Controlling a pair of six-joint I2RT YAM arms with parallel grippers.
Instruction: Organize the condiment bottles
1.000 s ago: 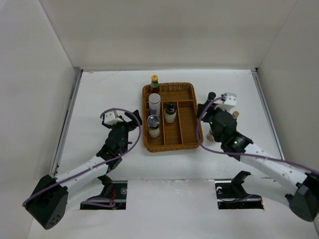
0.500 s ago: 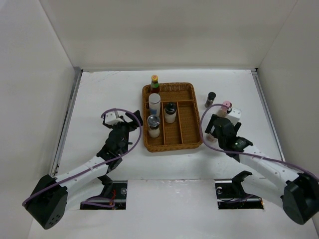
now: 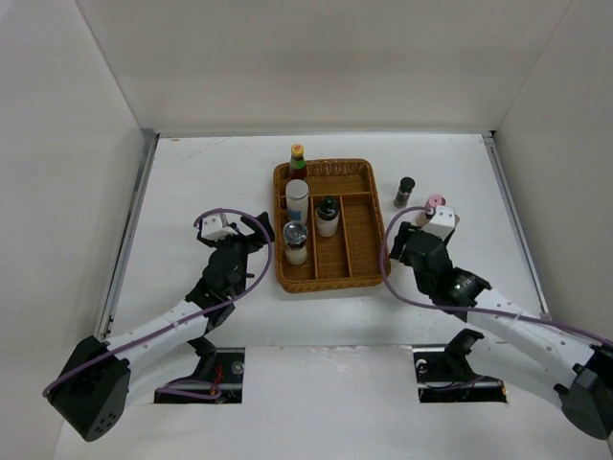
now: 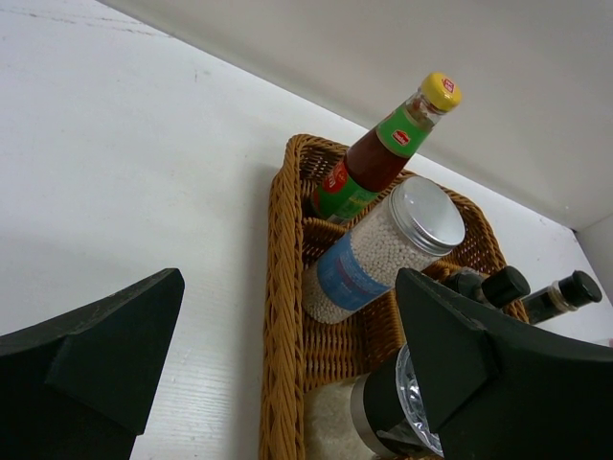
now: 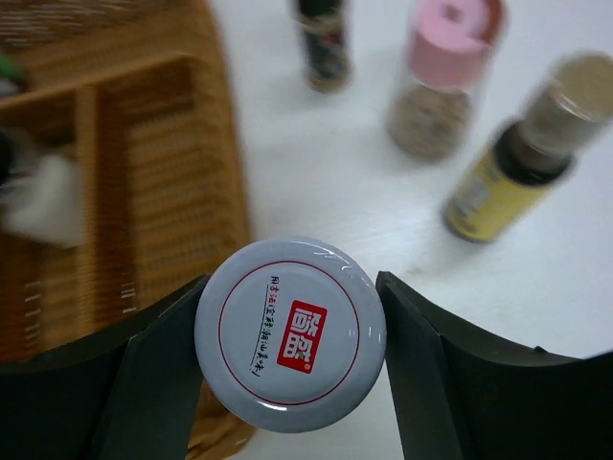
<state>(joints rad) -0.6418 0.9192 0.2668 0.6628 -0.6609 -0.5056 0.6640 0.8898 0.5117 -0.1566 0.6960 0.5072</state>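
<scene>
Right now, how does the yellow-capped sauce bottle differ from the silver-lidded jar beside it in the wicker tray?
The sauce bottle has a narrow neck, a yellow cap and dark red contents; the silver-lidded jar is a wide straight cylinder of white granules. The sauce bottle wears green and red labels, the jar a blue one. The bottle stands in the far left corner, the jar just nearer. Both stand in the wicker tray, on its left side.

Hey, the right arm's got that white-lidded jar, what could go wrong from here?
The right gripper pinches the jar up by its lid, so it may slip or twist. The pink-capped shaker and tan-capped bottle stand close by; a stray swing could tip them.
</scene>
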